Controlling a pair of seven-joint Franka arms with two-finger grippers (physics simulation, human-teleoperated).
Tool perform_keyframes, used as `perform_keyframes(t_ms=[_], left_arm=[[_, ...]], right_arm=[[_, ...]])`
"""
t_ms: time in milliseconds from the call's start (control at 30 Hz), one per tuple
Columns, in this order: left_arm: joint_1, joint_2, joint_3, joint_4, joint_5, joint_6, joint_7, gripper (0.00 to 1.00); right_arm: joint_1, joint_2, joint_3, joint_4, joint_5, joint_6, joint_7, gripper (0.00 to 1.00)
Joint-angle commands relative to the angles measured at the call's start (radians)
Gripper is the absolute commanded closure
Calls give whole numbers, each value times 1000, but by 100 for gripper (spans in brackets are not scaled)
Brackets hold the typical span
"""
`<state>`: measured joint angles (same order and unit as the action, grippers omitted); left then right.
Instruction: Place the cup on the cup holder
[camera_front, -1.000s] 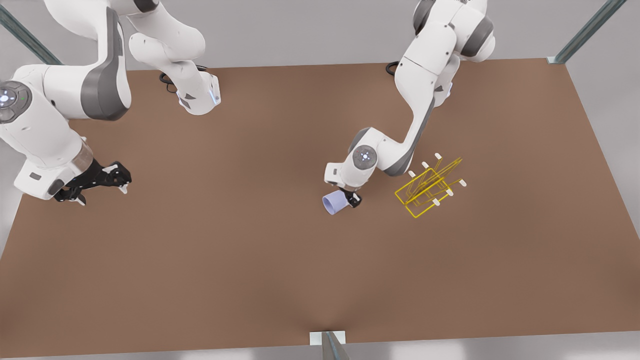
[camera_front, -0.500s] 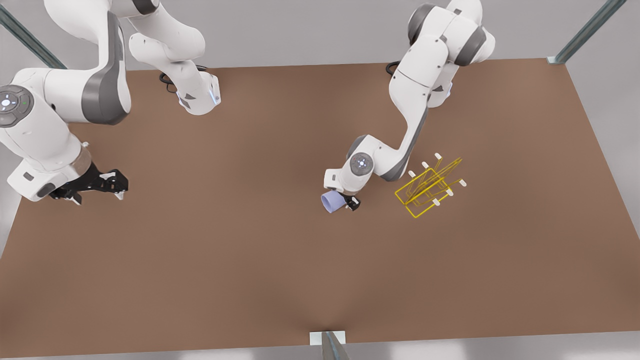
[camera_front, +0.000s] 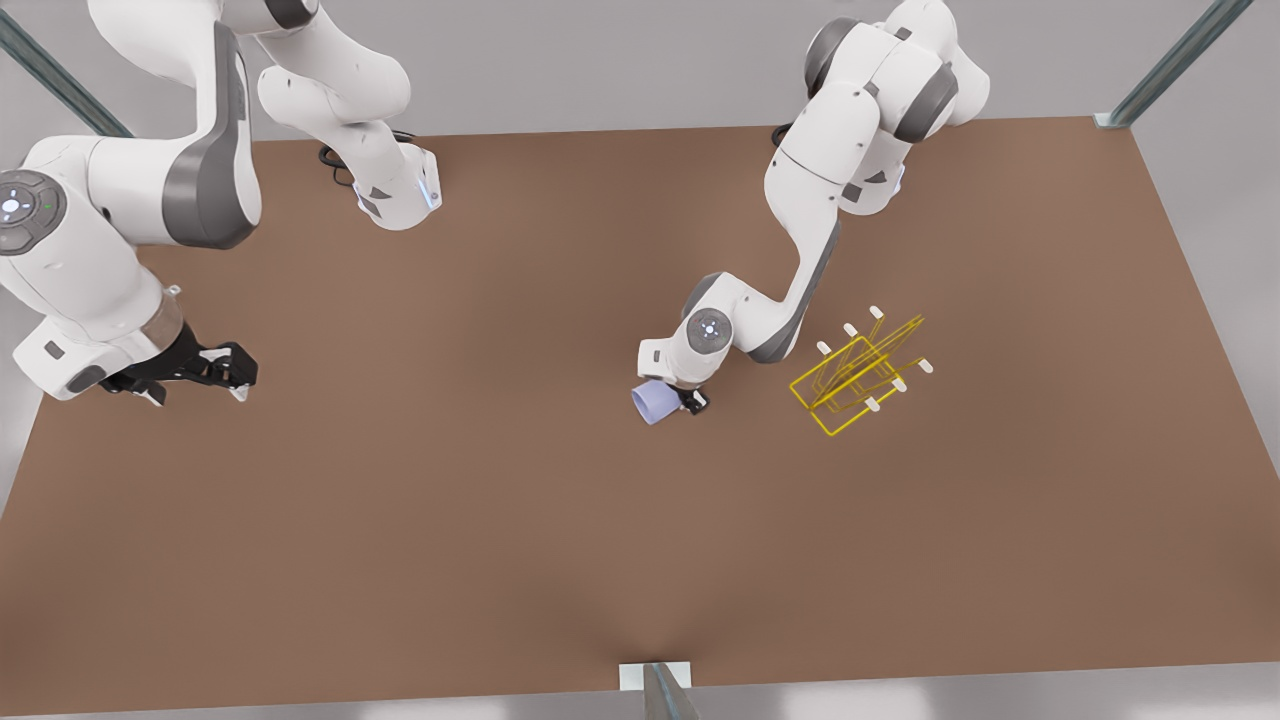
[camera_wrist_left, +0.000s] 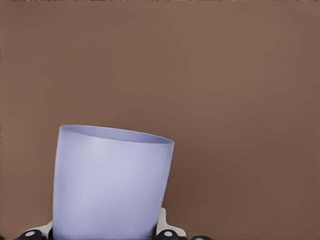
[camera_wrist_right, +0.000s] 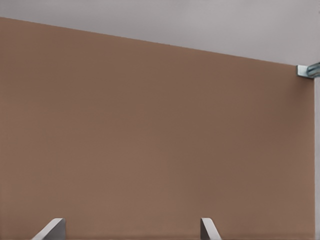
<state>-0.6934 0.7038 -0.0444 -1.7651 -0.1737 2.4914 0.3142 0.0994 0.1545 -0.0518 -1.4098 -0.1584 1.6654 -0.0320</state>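
The lavender-blue cup (camera_front: 651, 404) hangs tilted over the middle of the brown table, its open mouth toward the front view's left. My left gripper (camera_front: 684, 400) is shut on it from the side; in the left wrist view the cup (camera_wrist_left: 111, 182) sits between the fingers (camera_wrist_left: 167, 231). The yellow wire cup holder (camera_front: 858, 375), with white-capped prongs, stands on the table to the front view's right of the cup, with a gap between them. My right gripper (camera_front: 200, 372) waits open near the table's edge on the front view's left, and nothing is between its fingertips (camera_wrist_right: 54, 227).
The brown table (camera_front: 500, 520) spreads wide around the cup and the rack. Both arm bases (camera_front: 395, 195) stand at the far edge. A metal post (camera_front: 660, 690) rises at the middle of the near edge, and a bracket (camera_wrist_right: 307, 70) marks a table corner.
My left gripper has carried the cup a little toward the front view's left and farther from the rack. The right arm drew back slightly toward the table's left edge.
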Motion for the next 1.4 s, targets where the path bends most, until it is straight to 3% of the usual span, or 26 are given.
perform_keyframes(t_ms=[0,100,167,267,367,433,533,600,833,1100,1367], left_arm=[[0,-3,0,3,-4,0,-35,26],[5,-6,1,24,5,-20,-12,26],[5,-12,24,75,54,-167,88,26],[5,-40,40,343,335,-859,174,26],[-69,-38,38,503,654,-1318,341,26],[-127,-38,38,507,957,-1513,508,26],[-187,-38,37,458,1203,-1671,660,26],[-221,-38,35,385,1361,-1712,756,26],[-264,-81,34,147,1399,-1709,671,25],[-247,-69,37,35,1225,-1597,399,25],[-222,-53,38,53,1159,-1499,198,24]], right_arm=[[0,-1,0,0,-1,-1,60,0],[3,-1,0,0,-4,-12,60,0],[2,-1,0,0,-4,-12,61,0],[2,-1,0,0,-4,-12,61,0],[2,-1,0,0,-4,-13,61,0],[2,-1,0,0,-4,-13,61,0],[2,-1,0,0,-4,-13,60,0],[3,-1,0,0,-1,-15,60,0],[17,30,1,-4,7,-95,57,0],[10,30,0,-1,8,-95,60,0],[8,30,0,-1,5,-95,60,0]])
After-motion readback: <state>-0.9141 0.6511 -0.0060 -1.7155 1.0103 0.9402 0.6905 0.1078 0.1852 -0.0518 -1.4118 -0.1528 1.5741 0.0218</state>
